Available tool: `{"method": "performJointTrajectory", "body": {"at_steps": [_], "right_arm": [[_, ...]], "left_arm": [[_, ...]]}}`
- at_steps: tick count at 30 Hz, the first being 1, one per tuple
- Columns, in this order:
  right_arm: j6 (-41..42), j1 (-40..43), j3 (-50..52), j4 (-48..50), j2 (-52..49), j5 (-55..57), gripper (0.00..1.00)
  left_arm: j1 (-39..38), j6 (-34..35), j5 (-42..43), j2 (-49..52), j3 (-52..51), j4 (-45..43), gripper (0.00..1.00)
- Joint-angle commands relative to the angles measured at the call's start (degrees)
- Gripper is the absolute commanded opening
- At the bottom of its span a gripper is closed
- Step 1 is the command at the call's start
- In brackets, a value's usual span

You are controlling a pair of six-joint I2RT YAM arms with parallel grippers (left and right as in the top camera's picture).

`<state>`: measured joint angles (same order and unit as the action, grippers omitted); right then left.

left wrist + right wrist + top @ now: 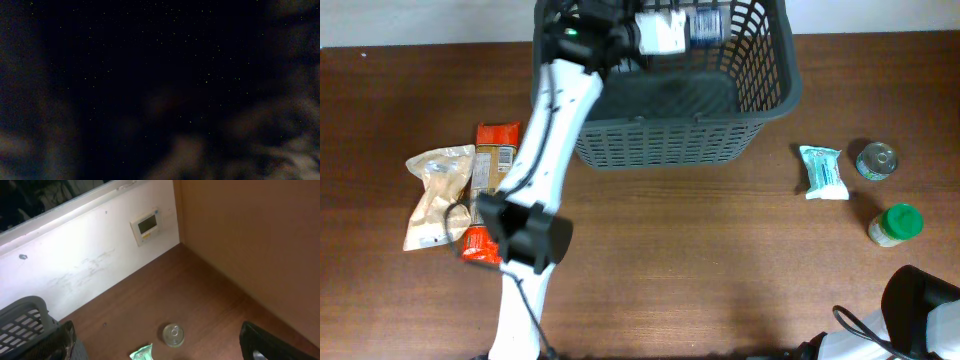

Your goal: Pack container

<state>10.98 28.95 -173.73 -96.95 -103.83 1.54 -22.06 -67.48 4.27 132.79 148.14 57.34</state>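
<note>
The container, a dark grey lattice basket [665, 143], stands at the back middle of the table; its corner also shows in the right wrist view [22, 322]. My left arm reaches over its left rim, and the left gripper [618, 38] is inside near a white packet [660, 30] and a blue-labelled can [708, 24]. The left wrist view is almost black, so its jaws do not show. My right gripper [162, 347] is open and empty, its fingers wide apart above a small round can [173, 334] and a teal packet [142, 353].
Right of the basket lie the teal packet [822, 171], the round can [876, 160] and a green-lidded jar [895, 224]. On the left lie a beige bag [438, 195] and a red and brown packet.
</note>
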Motion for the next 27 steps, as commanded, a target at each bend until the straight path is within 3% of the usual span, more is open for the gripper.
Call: {"method": "performJointTrajectory", "body": {"at_steps": [1, 4, 8, 10, 13, 16, 18, 21, 26, 27], "right_arm": [[0.42, 0.37, -0.07, -0.35, 0.17, 0.66, 0.99], [0.42, 0.37, -0.07, -0.35, 0.17, 0.66, 0.99], [0.42, 0.37, -0.07, -0.35, 0.2, 0.66, 0.99], [0.42, 0.37, -0.07, -0.35, 0.17, 0.68, 0.99], [0.42, 0.37, -0.07, -0.35, 0.17, 0.68, 0.99], [0.42, 0.37, -0.07, -0.35, 0.17, 0.66, 0.99], [0.42, 0.37, -0.07, -0.35, 0.17, 0.66, 0.99], [0.42, 0.37, -0.07, -0.35, 0.17, 0.68, 0.99], [0.42, 0.37, -0.07, -0.35, 0.17, 0.68, 0.99], [0.42, 0.37, -0.07, -0.35, 0.17, 0.66, 0.99]], "left_arm": [[-0.55, -2.6, 0.24, 6.29, -0.04, -0.37, 0.02], [-0.68, -1.07, 0.5, 9.01, -0.04, -0.83, 0.05], [-0.66, 4.07, 2.58, 10.97, -0.07, -1.75, 0.3], [-0.68, 4.94, 3.74, 11.23, -0.09, -2.1, 0.56], [-0.66, 8.22, 3.48, 10.08, 0.17, -3.67, 0.67], [-0.48, 15.87, 3.43, 6.75, 1.42, -4.39, 0.84], [0.02, 21.4, 2.47, 3.5, 3.3, -4.11, 0.87], [0.57, 30.47, -6.14, -2.89, 6.82, -1.7, 0.87], [1.9, 33.64, -20.79, -16.2, 9.2, 5.95, 0.87], [2.69, 35.56, -24.0, -18.4, 9.2, 7.72, 0.92]]}}
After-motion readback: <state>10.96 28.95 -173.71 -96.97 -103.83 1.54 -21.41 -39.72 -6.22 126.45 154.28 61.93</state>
